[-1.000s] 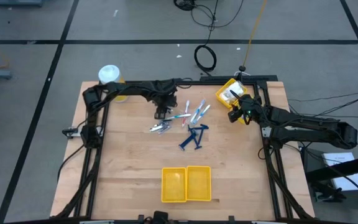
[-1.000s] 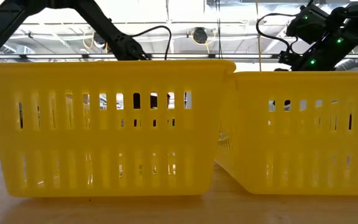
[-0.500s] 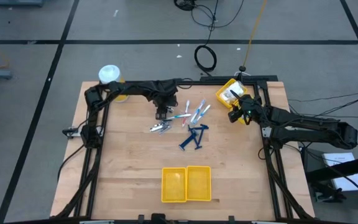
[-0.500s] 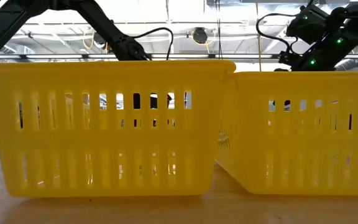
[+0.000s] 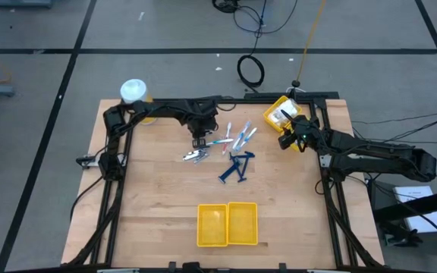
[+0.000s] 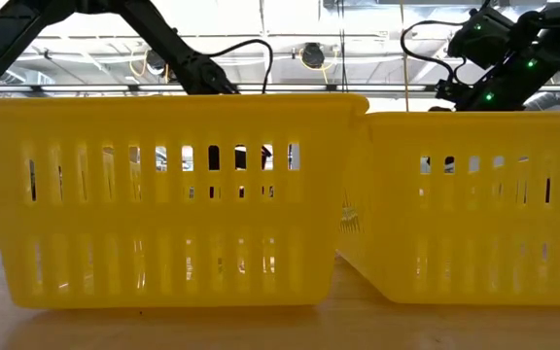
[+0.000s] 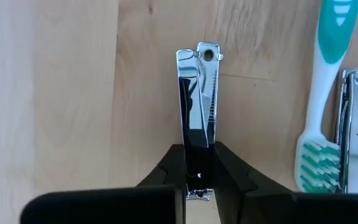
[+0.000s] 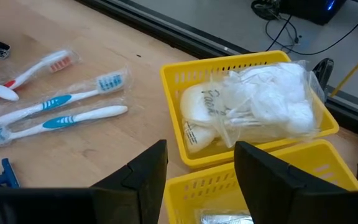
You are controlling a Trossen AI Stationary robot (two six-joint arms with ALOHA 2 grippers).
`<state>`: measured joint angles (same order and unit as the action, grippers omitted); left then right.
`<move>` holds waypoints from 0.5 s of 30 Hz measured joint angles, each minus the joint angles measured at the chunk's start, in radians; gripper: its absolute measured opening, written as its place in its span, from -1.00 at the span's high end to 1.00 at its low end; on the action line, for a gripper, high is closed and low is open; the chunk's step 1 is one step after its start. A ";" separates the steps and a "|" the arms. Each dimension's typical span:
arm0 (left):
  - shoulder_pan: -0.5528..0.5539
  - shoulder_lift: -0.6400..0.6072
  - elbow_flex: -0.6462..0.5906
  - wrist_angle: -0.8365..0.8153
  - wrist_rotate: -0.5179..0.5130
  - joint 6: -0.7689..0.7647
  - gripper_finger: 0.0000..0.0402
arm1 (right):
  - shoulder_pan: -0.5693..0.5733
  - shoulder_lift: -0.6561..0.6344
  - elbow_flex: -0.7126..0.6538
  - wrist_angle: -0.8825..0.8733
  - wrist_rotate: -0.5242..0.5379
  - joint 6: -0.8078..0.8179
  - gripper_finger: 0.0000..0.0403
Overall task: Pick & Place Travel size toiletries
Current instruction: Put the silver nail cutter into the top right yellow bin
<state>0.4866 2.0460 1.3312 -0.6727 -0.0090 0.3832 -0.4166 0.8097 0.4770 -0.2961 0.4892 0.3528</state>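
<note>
The left gripper (image 7: 199, 186) pinched a nail clipper (image 7: 197, 93); the grasp seemed made, so lifting toward a bin (image 5: 227, 224) looked next

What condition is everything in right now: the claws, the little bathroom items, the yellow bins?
Left gripper: jaws shut on a nail clipper.
Right gripper: jaws open, empty, above the far bin.
Far bin: one compartment holds clear packets.
Toothbrushes: lying loose on the table.
Razors: lying loose.
Front bin: looks empty.
</note>
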 joint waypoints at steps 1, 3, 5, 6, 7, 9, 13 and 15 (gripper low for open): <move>-0.005 -0.018 0.000 -0.005 -0.009 0.000 0.84 | 0.000 0.000 0.000 0.000 -0.004 0.000 0.13; -0.009 -0.058 -0.008 -0.018 -0.014 -0.008 0.84 | 0.000 0.000 0.000 0.004 -0.025 0.001 0.14; -0.019 -0.123 -0.011 -0.025 -0.003 -0.028 0.84 | 0.000 0.000 0.000 0.032 -0.050 -0.001 0.15; -0.025 -0.167 -0.010 -0.009 0.007 -0.031 0.84 | 0.000 0.000 0.000 0.052 -0.064 -0.006 0.15; -0.031 -0.212 -0.004 0.024 0.027 -0.038 0.84 | 0.001 0.000 0.000 0.075 -0.090 -0.016 0.16; -0.048 -0.280 -0.001 0.103 0.072 -0.054 0.84 | 0.002 0.000 0.000 0.129 -0.149 -0.041 0.16; -0.098 -0.355 -0.004 0.287 0.225 -0.045 0.84 | 0.024 0.002 0.000 0.237 -0.258 -0.068 0.16; -0.126 -0.367 -0.001 0.399 0.309 -0.046 0.84 | 0.046 0.004 0.000 0.280 -0.289 -0.091 0.16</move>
<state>0.3605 1.6793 1.3302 -0.2736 0.3000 0.3369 -0.3703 0.8136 0.4770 -0.0163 0.2001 0.2622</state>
